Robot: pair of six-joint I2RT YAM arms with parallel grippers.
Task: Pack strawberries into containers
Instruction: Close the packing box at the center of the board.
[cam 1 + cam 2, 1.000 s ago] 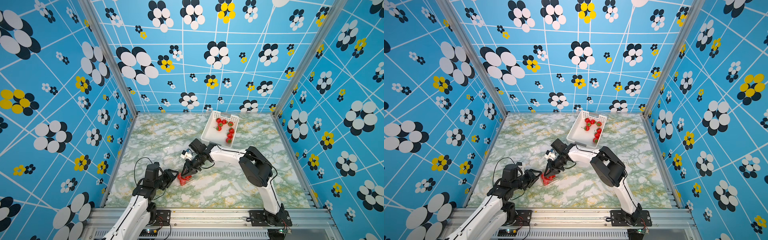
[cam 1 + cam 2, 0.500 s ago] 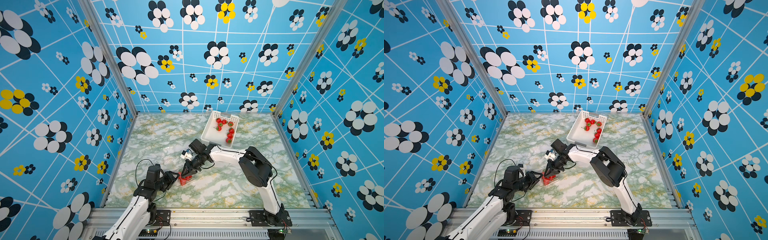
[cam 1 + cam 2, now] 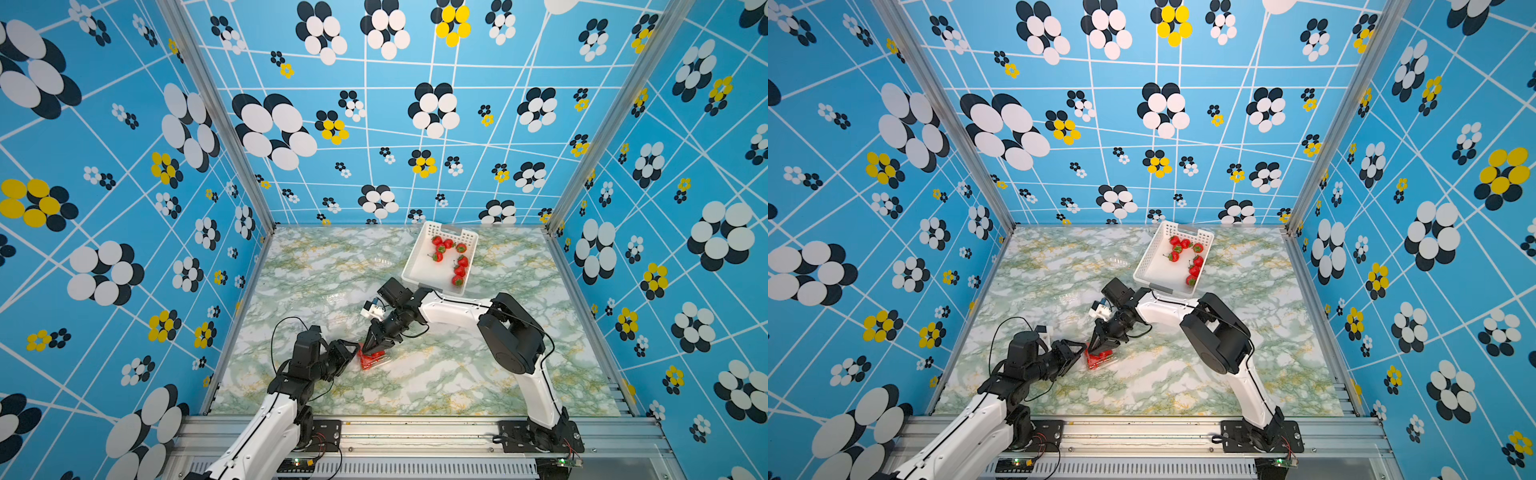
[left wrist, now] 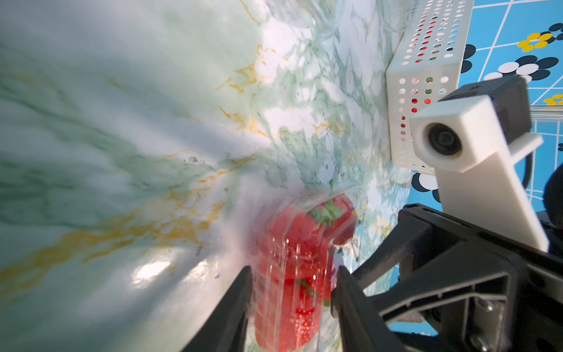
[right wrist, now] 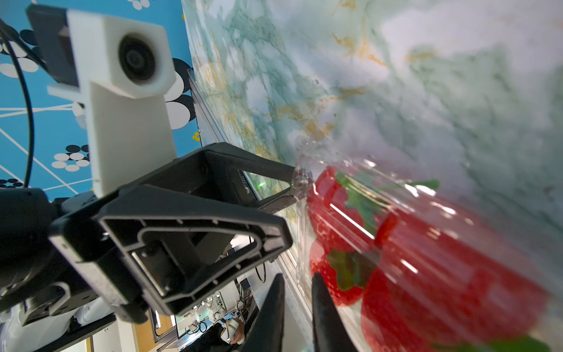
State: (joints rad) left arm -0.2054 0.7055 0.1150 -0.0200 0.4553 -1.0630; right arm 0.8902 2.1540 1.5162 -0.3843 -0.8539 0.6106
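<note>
A filled clear punnet, well apart from the white perforated basket, is being clamped by the part-open left gripper beside the nearly closed right gripper, while several strawberries are being left in that basket.

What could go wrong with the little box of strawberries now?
The left gripper squeezes the small clear plastic box from both sides; its walls could buckle and bruise the red strawberries. The right gripper seems to pinch its rim; two pulls might tip the box and spill them.
</note>
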